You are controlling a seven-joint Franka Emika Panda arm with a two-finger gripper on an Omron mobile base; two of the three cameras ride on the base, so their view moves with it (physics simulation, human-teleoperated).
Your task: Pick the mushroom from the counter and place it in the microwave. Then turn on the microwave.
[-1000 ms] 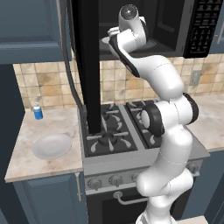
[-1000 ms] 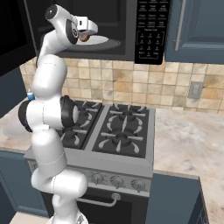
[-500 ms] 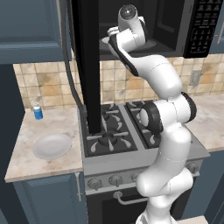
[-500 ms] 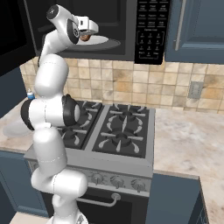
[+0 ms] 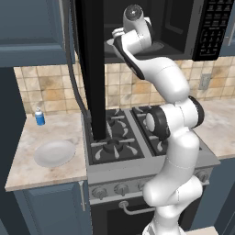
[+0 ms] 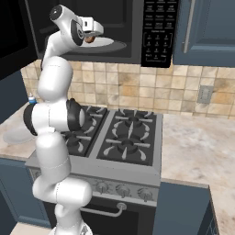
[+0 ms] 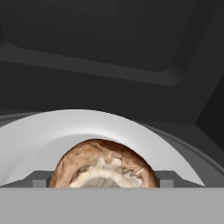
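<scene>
- The arm is stretched high, with the gripper (image 6: 94, 36) just inside the open mouth of the microwave (image 6: 137, 27).
- In the hand view the mushroom (image 7: 103, 164) sits right at the bottom, brown cap with a pale tan centre, between the two grey finger tips (image 7: 40, 179).
- The fingers stand wide, one on each side of the mushroom; whether they press on it or merely flank it, I cannot tell.
- Beneath and behind the mushroom curves a pale round plate on the microwave's turntable (image 7: 87, 127), with the dark cavity walls beyond.
- From the right base view the mushroom (image 6: 91, 39) shows as a small brown speck at the gripper, over the near edge of the plate (image 6: 110, 43).
- The microwave door (image 5: 90, 69) hangs swung open to the left, a tall black slab over the stove's left side.
- The keypad (image 6: 156, 30) is on the microwave's right, well apart from the gripper.
- Down below, the black gas stove (image 6: 124, 137) has its grates bare.
- On the counter (image 5: 27, 160) to the left lie a white plate (image 5: 54, 153) and, near the tiled wall, a small blue bottle (image 5: 40, 116) with a white cap, standing upright.
</scene>
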